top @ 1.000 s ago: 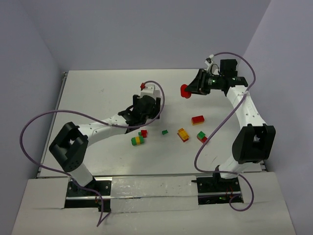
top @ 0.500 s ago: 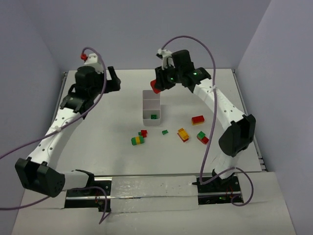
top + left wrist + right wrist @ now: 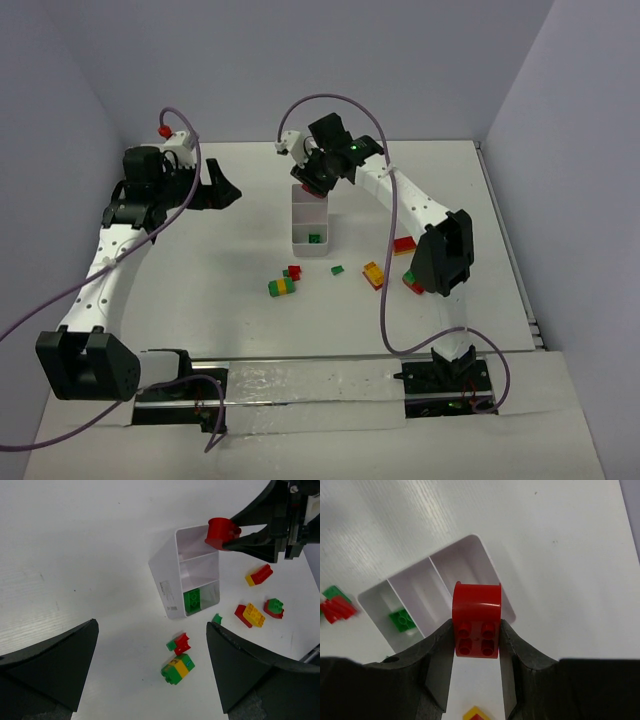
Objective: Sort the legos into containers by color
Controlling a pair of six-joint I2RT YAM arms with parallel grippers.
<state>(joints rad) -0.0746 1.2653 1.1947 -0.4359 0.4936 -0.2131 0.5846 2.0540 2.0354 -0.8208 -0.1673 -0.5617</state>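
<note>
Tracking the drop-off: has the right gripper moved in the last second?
Yes. The right gripper, holding a red brick, went left, from beyond the red-yellow stack to above the tray's far compartment.

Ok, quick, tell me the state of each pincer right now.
Left pincer: open, holding nothing.
Right pincer: closed on a red brick.

Legible text, brands, numbers, signs: none. Small printed sticker [image 3: 167, 592] on outer side wall of white tray [image 3: 161, 570], centre of left wrist view; characters too small to read.
</note>
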